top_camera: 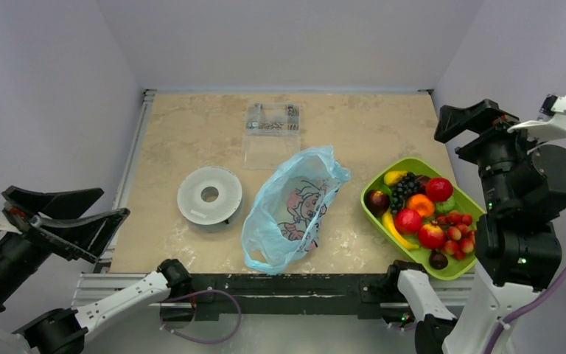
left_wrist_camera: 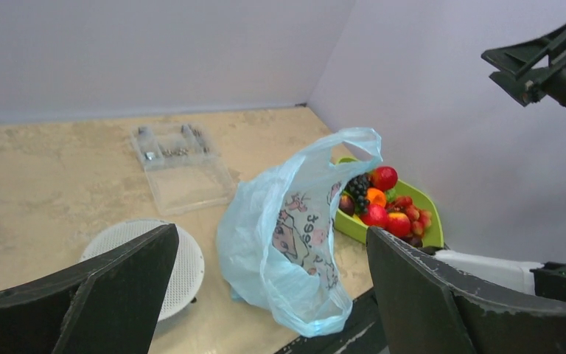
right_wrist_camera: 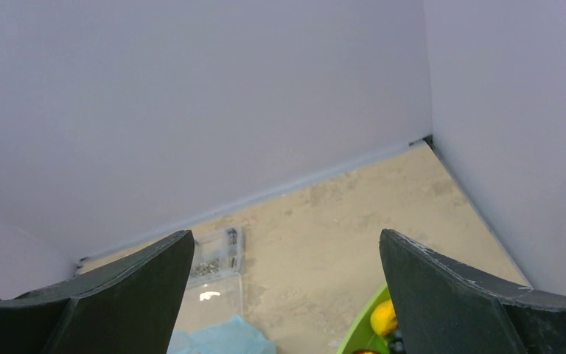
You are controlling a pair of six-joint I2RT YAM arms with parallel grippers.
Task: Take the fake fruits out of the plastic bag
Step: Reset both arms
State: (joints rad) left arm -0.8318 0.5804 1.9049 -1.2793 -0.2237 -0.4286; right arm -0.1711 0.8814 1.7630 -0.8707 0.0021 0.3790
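The light-blue plastic bag [top_camera: 295, 206] with the cartoon print lies limp at the table's front middle, its mouth toward the back right. It also shows in the left wrist view [left_wrist_camera: 295, 236] and, as a corner, in the right wrist view [right_wrist_camera: 221, 335]. The fake fruits [top_camera: 424, 210] are piled in a lime-green tray [top_camera: 411, 163] to the right of the bag: apples, orange, grapes, banana, plum. They also show in the left wrist view [left_wrist_camera: 383, 203]. My left gripper [top_camera: 114, 204] is open and empty, raised off the table's left edge. My right gripper [top_camera: 440, 124] is open and empty, high above the tray's far end.
A white round disc with a hole [top_camera: 209, 195] lies left of the bag. A clear hard plastic box [top_camera: 271, 133] with small metal parts sits behind the bag, lid open. Walls close the table at the back and both sides.
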